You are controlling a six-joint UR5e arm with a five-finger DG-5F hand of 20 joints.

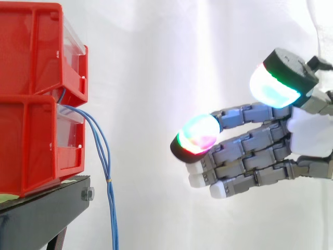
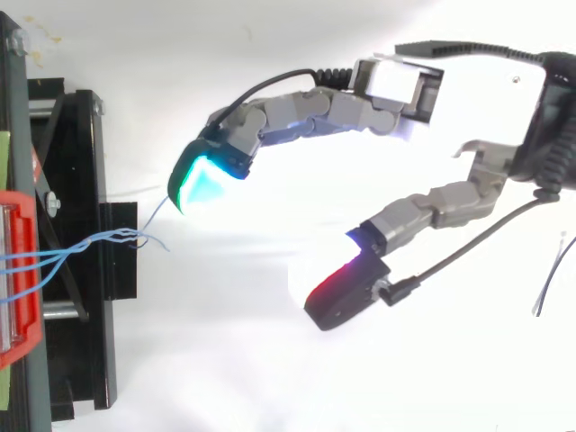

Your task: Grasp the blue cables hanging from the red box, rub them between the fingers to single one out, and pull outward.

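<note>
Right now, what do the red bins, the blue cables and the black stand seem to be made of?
Red bins: likely moulded plastic, glossy, uniform colour. Blue cables: thin, bending freely, probably plastic-sheathed wire. Black stand: seemingly painted metal, matte, with a bolt at its edge.

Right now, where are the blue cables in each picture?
Side view: the blue cables hang at the left, coming out between the stacked red boxes and dropping to the bottom edge.
Top view: the blue cables lie at the left, running rightward from the red boxes over the black stand, with their ends fanned out.
Shared landmark: the red boxes, at the left edge in both views.
</note>
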